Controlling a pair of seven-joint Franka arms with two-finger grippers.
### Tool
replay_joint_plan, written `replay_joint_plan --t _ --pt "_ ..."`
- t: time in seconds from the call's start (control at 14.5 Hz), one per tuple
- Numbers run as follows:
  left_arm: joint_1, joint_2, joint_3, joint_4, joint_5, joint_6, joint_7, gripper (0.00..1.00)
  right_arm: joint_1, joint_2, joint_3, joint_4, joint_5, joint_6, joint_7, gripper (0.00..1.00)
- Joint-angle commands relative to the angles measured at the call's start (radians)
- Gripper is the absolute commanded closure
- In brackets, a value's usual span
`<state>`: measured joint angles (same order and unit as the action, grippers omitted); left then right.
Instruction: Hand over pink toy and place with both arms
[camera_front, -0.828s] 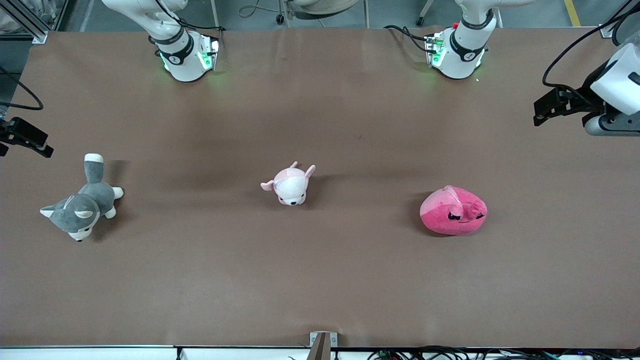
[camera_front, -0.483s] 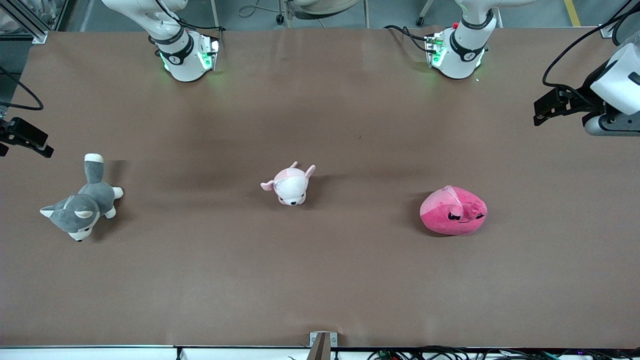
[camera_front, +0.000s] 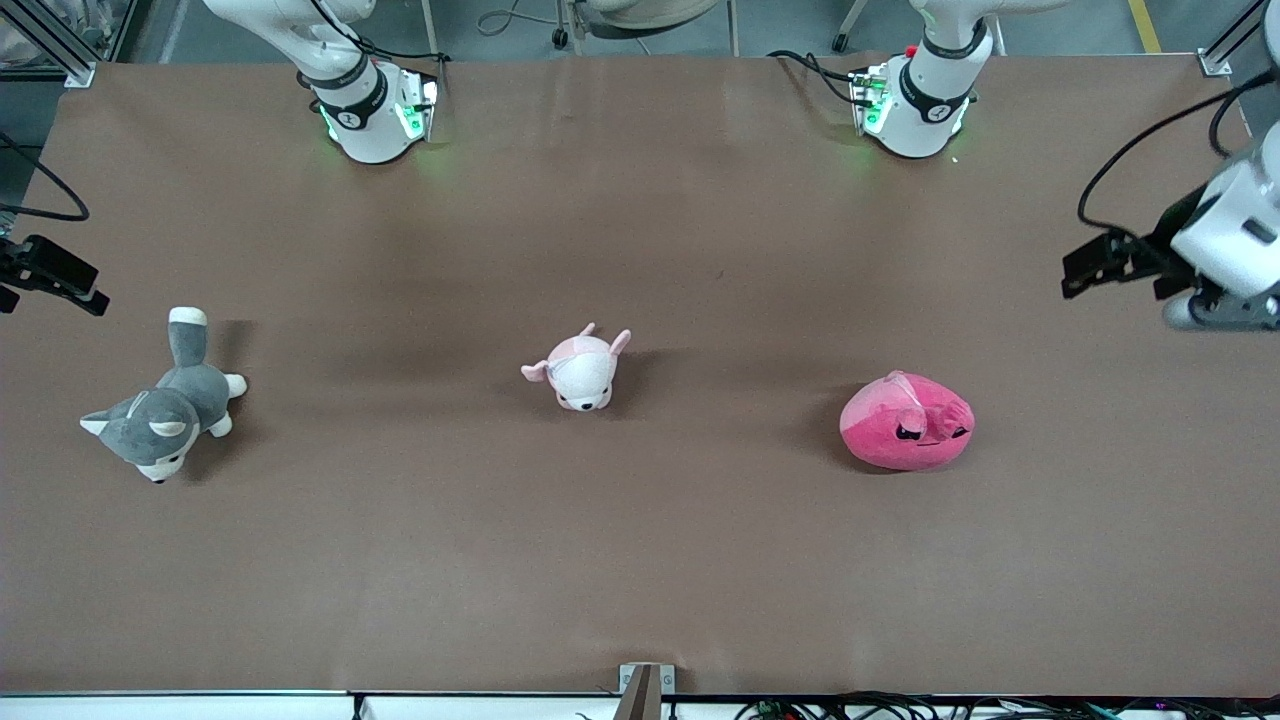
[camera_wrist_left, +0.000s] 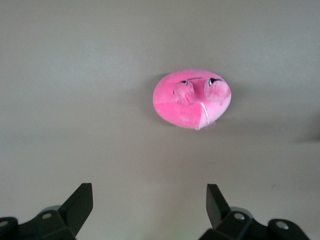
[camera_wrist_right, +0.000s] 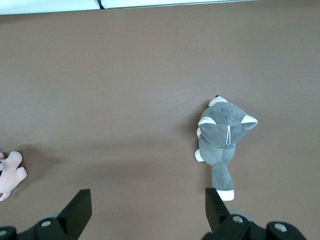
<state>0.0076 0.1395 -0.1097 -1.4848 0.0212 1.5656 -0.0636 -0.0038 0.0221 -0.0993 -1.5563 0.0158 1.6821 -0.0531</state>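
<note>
- My left gripper (camera_wrist_left: 149, 202), fingers apart, hangs over the brown counter (camera_front: 640, 560) at the left arm's end.
- I lower it toward the round hot-pink plush toy (camera_front: 907, 421).
- My right gripper (camera_wrist_right: 148, 205), also spread, waits above the grey-and-white dog plush (camera_wrist_right: 223, 145).

A brown table (camera_front: 640, 560) carries three plush toys in a loose row, well apart. A round hot-pink toy (camera_front: 907, 421) lies toward the left arm's end, a small pale pink-and-white animal plush (camera_front: 578, 370) near the middle, and a grey-and-white dog plush (camera_front: 165, 400) toward the right arm's end
</note>
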Motion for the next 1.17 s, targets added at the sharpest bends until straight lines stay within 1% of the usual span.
replay_joint_plan --t 0.0,0.14,0.28,0.41,0.48,0.55,0.69,0.83,0.97,1.1 --pt "0.005 0.018 -0.002 -0.108 -0.018 0.135 -0.021 0.00 0.007 -0.008 0.006 -0.005 -0.019 -0.002 -0.007 0.00" --pt "0.005 0.018 -0.002 -0.228 -0.018 0.311 -0.039 0.00 0.007 -0.007 0.006 -0.005 -0.019 -0.002 -0.001 0.00" --pt "0.002 0.047 -0.005 -0.310 -0.020 0.457 -0.074 0.00 0.004 -0.007 0.006 -0.007 -0.019 -0.002 0.001 0.00" --pt "0.000 0.095 -0.008 -0.330 -0.046 0.533 -0.082 0.00 0.001 -0.007 0.006 -0.007 -0.019 -0.004 0.002 0.00" --pt "0.000 0.112 -0.008 -0.331 -0.069 0.550 -0.082 0.00 0.001 -0.007 0.006 -0.007 -0.019 -0.002 0.003 0.00" --pt "0.000 0.129 -0.008 -0.331 -0.101 0.551 -0.084 0.00 0.001 -0.007 0.006 -0.007 -0.019 -0.001 0.003 0.00" --pt "-0.004 0.156 -0.008 -0.322 -0.109 0.553 -0.082 0.01 -0.001 -0.002 0.006 -0.007 -0.013 0.002 0.004 0.00" --pt "-0.006 0.181 -0.008 -0.319 -0.110 0.559 -0.084 0.11 0.001 0.016 0.006 -0.008 -0.014 0.002 0.003 0.00" --pt "-0.006 0.196 -0.008 -0.319 -0.112 0.562 -0.084 0.27 -0.001 0.015 0.006 -0.011 -0.014 -0.007 0.001 0.00" --pt "-0.009 0.207 -0.010 -0.318 -0.113 0.565 -0.084 0.39 0.004 0.015 0.004 -0.013 -0.022 -0.004 -0.007 0.00"
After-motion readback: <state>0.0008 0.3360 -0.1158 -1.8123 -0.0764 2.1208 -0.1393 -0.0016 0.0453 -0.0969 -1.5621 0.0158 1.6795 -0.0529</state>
